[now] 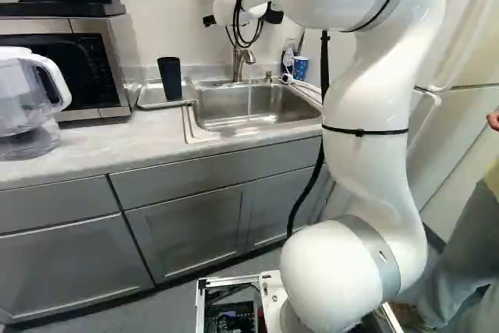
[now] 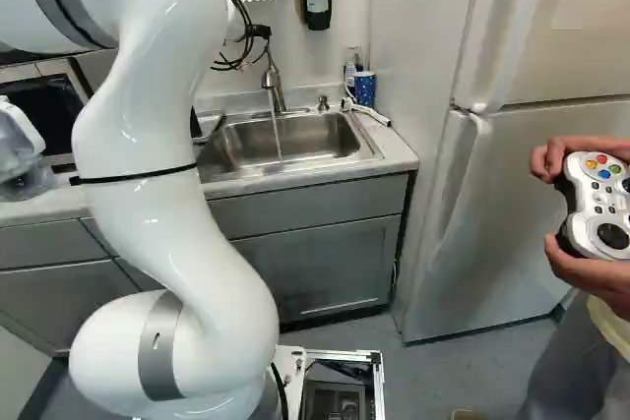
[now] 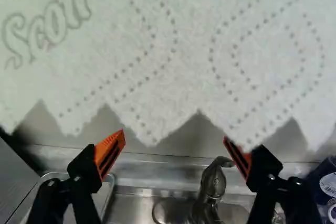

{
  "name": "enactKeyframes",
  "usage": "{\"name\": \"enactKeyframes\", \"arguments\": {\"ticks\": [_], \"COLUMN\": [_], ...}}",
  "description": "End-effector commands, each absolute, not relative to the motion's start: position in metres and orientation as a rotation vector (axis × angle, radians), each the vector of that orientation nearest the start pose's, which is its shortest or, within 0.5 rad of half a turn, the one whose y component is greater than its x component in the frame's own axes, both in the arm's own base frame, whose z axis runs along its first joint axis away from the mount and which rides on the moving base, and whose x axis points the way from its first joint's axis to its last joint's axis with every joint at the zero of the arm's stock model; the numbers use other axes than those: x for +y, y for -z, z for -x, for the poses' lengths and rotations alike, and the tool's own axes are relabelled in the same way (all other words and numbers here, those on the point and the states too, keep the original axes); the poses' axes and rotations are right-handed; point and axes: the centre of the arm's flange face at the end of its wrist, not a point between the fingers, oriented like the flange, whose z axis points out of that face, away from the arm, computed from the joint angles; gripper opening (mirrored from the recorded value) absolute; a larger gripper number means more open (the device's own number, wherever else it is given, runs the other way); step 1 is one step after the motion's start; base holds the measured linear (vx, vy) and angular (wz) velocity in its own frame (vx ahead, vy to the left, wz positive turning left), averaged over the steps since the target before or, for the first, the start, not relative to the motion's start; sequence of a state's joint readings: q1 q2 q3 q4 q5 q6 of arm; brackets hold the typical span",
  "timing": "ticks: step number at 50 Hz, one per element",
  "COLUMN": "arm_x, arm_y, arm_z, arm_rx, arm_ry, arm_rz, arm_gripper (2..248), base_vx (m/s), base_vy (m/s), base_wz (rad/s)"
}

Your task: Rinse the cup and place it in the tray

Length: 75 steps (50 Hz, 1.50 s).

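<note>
Black parts of the gripper show at the arm's wrist, high above the sink in the left base view; its fingertips are hidden there. In the wrist view the gripper is open, its orange pads wide apart with nothing held between them. A tall black cup stands upright on the metal tray, left of the sink. The tray's edge also appears beside one finger in the wrist view. Water runs from the faucet into the sink.
Paper towel hangs close ahead of the gripper. A blue patterned cup stands behind the sink's right corner. A microwave and a clear pitcher are at the counter's left, with a refrigerator on the right.
</note>
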<state>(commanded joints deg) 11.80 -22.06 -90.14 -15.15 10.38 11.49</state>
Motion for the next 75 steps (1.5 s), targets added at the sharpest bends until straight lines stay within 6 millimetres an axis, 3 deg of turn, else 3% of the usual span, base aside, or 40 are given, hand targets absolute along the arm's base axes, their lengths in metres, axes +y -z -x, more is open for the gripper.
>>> {"name": "enactKeyframes", "arguments": {"ticks": [16,75], "arm_x": [0.144,0.142], "arm_y": [-0.674,-0.674], "arm_z": [-0.672,-0.665], "arm_rx": [-0.357,-0.356], "arm_ry": [1.867,1.85], "arm_rz": [2.339,2.359], "arm_gripper": [247,247], "base_vx": [0.0,0.0], "base_vy": [0.0,0.0], "base_wz": [0.0,0.0]}}
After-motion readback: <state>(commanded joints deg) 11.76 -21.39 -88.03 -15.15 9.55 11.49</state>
